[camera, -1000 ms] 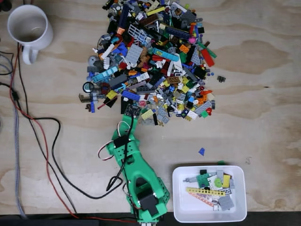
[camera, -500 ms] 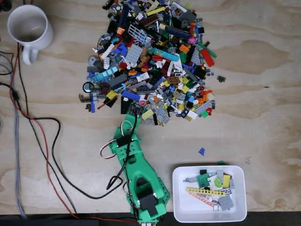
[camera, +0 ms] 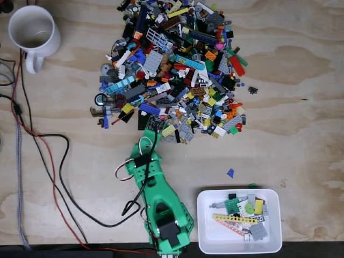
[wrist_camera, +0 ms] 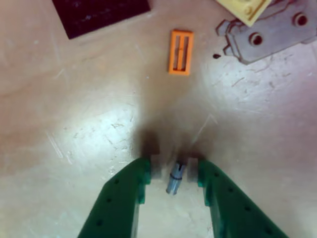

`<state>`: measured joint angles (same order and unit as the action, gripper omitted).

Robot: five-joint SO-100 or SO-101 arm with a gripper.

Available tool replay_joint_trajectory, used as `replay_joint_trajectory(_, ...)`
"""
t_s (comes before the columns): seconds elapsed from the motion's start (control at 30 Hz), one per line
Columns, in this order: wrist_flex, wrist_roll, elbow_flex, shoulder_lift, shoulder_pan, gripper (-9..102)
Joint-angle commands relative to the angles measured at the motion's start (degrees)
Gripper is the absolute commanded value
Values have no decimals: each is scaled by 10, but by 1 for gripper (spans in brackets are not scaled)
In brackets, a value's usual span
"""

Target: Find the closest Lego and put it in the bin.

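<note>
Green fingers of my end effector (wrist_camera: 174, 173) stand narrowly apart at the bottom of the wrist view, with a small grey pin (wrist_camera: 175, 177) lying on the bench (wrist_camera: 74, 124) between them; neither finger visibly presses it, so I judge it bracketed, not yet gripped. Since a second ago, in the fixed view, my arm (camera: 156, 183) has stretched a little farther toward the near edge of the Lego pile (camera: 172, 64), bringing the end effector (camera: 154, 124) to the pile's rim. This suggests the closest piece has been selected and closing on it is the step in hand. Beyond the pin in the wrist view lie an orange grille tile (wrist_camera: 181, 52), a black plate (wrist_camera: 99, 12) at far left, and a grey plate (wrist_camera: 267, 34) at far right, all well apart from my fingers, so closing should disturb nothing. The bin (camera: 207, 236) sits at the near right in the fixed view, just beside my base, already holding several pieces. Between the pile and the bin the bench is bare apart from one small blue piece (camera: 230, 172), leaving open room for the carry. Cables (camera: 54, 161) lie to the left, away from that path.
</note>
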<state>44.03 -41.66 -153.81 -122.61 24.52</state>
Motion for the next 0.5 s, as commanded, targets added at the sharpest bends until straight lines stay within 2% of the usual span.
replay_joint_trajectory(0.0,-11,9,-5,17,10,8)
replay_joint_trajectory(0.47,20,39,-4,11,13,8)
